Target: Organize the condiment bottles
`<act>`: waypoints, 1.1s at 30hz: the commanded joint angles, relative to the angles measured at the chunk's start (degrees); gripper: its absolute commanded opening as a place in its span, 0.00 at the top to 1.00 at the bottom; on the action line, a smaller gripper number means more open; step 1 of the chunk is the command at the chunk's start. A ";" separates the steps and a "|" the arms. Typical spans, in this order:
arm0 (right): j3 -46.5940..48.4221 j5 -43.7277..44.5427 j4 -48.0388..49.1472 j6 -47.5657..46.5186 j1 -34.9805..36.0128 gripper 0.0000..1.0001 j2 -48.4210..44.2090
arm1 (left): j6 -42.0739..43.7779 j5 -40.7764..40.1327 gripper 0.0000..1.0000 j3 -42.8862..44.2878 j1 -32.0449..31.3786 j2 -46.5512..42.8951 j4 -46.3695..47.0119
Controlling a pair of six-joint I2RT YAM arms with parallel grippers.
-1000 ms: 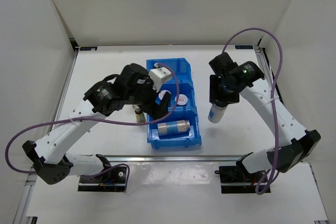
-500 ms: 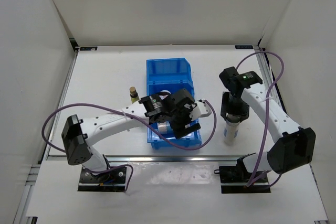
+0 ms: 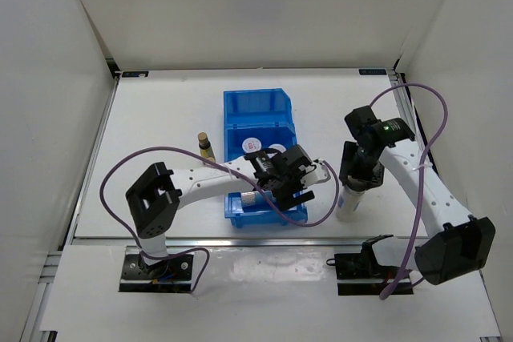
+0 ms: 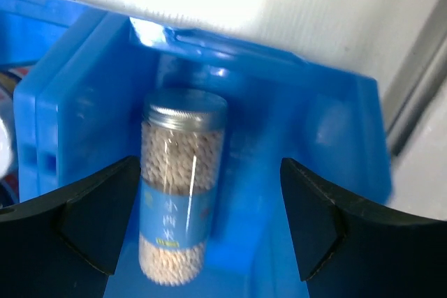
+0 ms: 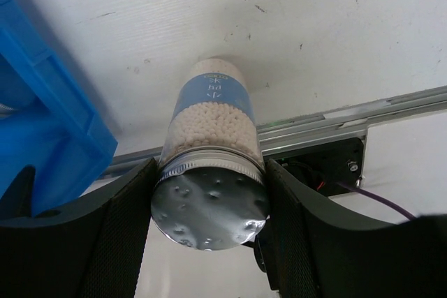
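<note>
Both arms have moved since a second ago: your left gripper (image 4: pixel 209 242) has swung from above the left part of the blue bin to over its near compartment, and your right gripper (image 5: pixel 209 207) has carried its cylinder toward the near edge of the bench (image 3: pixel 160 110).

Your left gripper stands wide and empty, straddling the silver-topped cylinder of pale beads (image 4: pixel 178 193) lying on its side in the near compartment of the blue three-compartment plastic bin (image 4: pixel 335 144); its long axis runs straight away from the wrist, cap (image 4: pixel 185 108) farthest, so the jaws flank its sides. Your right gripper is clamped around the cap end of the second silver-topped cylinder (image 5: pixel 209 137), which stands on the bench just right of the bin. Left is nearer the compartment; right must cross the bin wall.
</note>
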 commanded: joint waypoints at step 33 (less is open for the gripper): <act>1.34 -1.39 -8.40 2.67 -0.14 0.21 -11.93 | -3.42 -1.79 0.60 1.57 3.32 5.28 8.16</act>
